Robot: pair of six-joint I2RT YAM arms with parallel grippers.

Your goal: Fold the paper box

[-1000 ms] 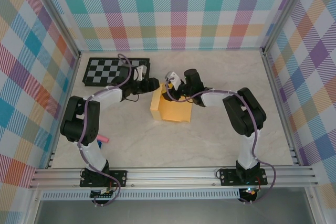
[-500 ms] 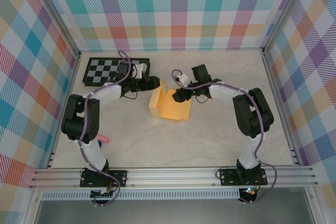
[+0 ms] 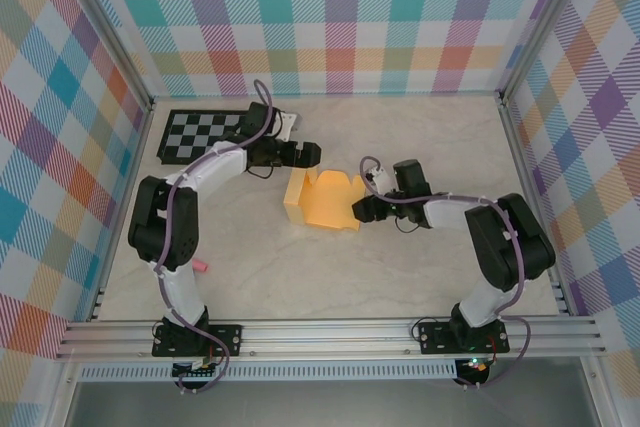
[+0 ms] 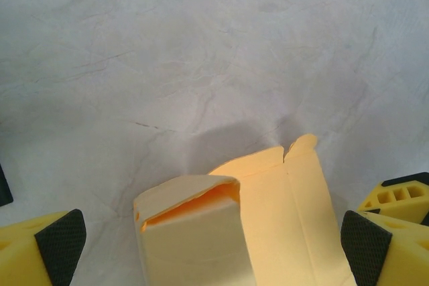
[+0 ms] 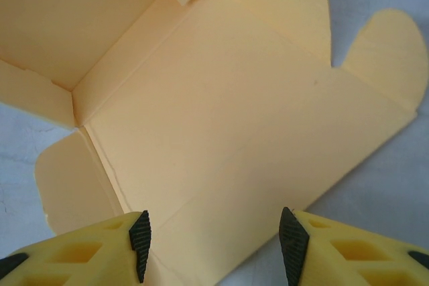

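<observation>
The paper box (image 3: 325, 204) is yellow-orange card, partly folded, lying mid-table with its left wall raised. My left gripper (image 3: 306, 154) hovers just behind that wall. In the left wrist view the raised, doubled wall (image 4: 191, 232) stands between my wide-open fingers without touching either black pad (image 4: 62, 246), and my left gripper (image 4: 213, 251) holds nothing. My right gripper (image 3: 361, 209) sits at the box's right edge. In the right wrist view it (image 5: 216, 246) is open over the flat panel (image 5: 221, 98), with its pads clear of the card.
A black-and-white checkerboard (image 3: 210, 134) lies at the back left, under the left arm. A small pink object (image 3: 199, 266) rests near the left arm's base. Plaid walls and an aluminium frame rail (image 3: 330, 332) enclose the marble-look table.
My left gripper opened wide and stayed close to the box's left wall. My right arm pulled away from over the box's middle to its right edge. The back flaps now show.
</observation>
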